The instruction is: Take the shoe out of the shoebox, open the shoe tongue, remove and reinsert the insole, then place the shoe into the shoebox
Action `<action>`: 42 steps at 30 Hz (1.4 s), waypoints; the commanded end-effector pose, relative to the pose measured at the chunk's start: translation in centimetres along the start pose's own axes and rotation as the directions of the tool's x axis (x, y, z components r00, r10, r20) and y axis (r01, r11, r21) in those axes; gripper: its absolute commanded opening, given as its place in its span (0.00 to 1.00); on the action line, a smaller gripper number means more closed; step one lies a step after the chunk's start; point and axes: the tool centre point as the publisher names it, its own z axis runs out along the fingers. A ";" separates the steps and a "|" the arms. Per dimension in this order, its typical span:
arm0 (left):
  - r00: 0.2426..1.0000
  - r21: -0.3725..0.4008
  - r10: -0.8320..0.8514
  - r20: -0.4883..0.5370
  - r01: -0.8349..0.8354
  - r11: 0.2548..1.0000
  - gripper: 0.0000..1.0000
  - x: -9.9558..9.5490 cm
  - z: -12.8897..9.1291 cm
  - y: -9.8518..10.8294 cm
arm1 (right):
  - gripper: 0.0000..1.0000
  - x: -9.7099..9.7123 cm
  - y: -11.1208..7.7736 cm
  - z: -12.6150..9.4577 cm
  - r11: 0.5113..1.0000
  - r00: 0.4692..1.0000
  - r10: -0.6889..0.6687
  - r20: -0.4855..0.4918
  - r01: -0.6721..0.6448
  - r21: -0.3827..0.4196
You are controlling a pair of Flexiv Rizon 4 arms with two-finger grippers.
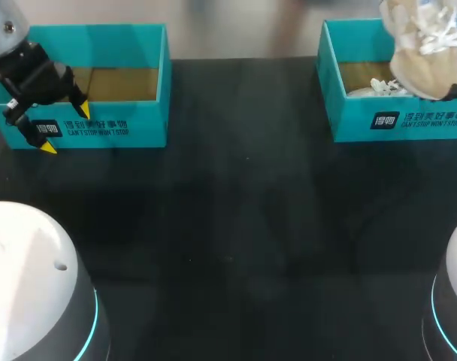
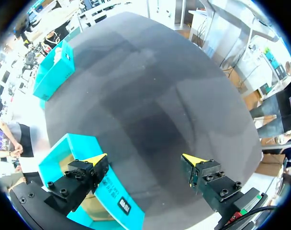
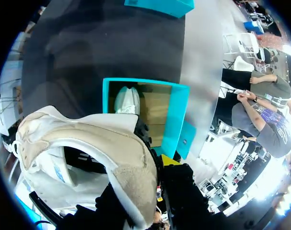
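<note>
– Dark table [image 1: 236, 226], two blue boxes. Where is the shoe [image 1: 424, 64]?
– Upper right of the frame, up in the air over the right box [image 1: 349, 120]. A white thing [image 1: 379, 88] lies in that box.
– And the left gripper [image 1: 65, 129]?
– Upper left, at the front wall of the left box [image 1: 131, 128]. Its fingers are wide apart and hold nothing.
– The left wrist view?
– One finger is over the left box. Bare table lies between the fingers. The right box is far ahead.
– The right wrist view?
– The right gripper [image 3: 157, 191] has the shoe by its tan rim. One yellow tip shows and the other is hidden. The shoe hangs over the box, so I think it is pinched.
– Which way does it point?
– Its long side stands steep, not flat. I cannot tell where the toe is.
– How far along?
– The shoe is out of the box. I think the tongue, the insole and putting it back are left.
</note>
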 end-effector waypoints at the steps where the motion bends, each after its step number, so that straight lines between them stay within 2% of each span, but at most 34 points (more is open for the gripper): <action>1: 1.000 -0.002 0.001 0.000 -0.001 1.000 1.00 0.1 -0.1 0.0 | 0.00 -2.3 -1.8 1.9 0.998 0.999 -0.035 -0.011 0.034 -0.053; 16: 1.000 -0.002 0.001 0.000 -0.001 1.000 1.00 0.1 -0.1 0.0 | 0.00 -2.3 -1.8 1.9 0.998 0.999 -0.035 -0.011 0.034 -0.053; 19: 1.000 -0.002 0.001 0.000 -0.001 1.000 1.00 0.1 -0.1 0.0 | 0.00 -4.0 -3.4 3.2 1.000 1.000 -0.029 0.009 0.029 -0.001; 22: 1.000 -0.002 0.001 0.000 -0.001 1.000 1.00 0.1 -0.1 0.0 | 0.00 -5.5 -5.4 4.4 1.000 1.000 0.004 0.029 -0.003 -0.014; 26: 1.000 -0.002 0.001 0.000 -0.001 1.000 1.00 0.1 -0.1 0.0 | 0.00 -7.3 -6.7 6.4 1.000 0.999 -0.027 0.020 0.027 0.003; 28: 1.000 -0.002 0.001 0.000 -0.001 1.000 1.00 0.1 -0.1 0.0 | 0.00 -8.0 -7.1 7.6 0.999 0.999 -0.027 0.023 0.028 -0.038; 29: 1.000 -0.002 0.001 0.000 -0.001 1.000 1.00 0.1 -0.1 0.0 | 0.00 -8.4 -7.3 8.3 0.999 1.000 -0.029 0.008 0.029 -0.016; 33: 1.000 -0.002 0.001 0.000 -0.001 1.000 1.00 0.1 -0.1 0.0 | 0.00 -10.2 -7.7 10.4 0.997 0.999 -0.040 0.012 0.041 -0.073; 35: 1.000 -0.002 0.001 0.000 -0.001 1.000 1.00 0.1 -0.1 0.0 | 0.00 -10.9 -8.0 11.4 0.997 0.999 -0.036 0.001 0.036 -0.067; 42: 1.000 -0.002 0.001 0.000 -0.001 1.000 1.00 0.1 -0.1 0.0 | 0.00 -11.3 -8.6 13.3 0.995 0.999 0.021 -0.024 -0.024 -0.096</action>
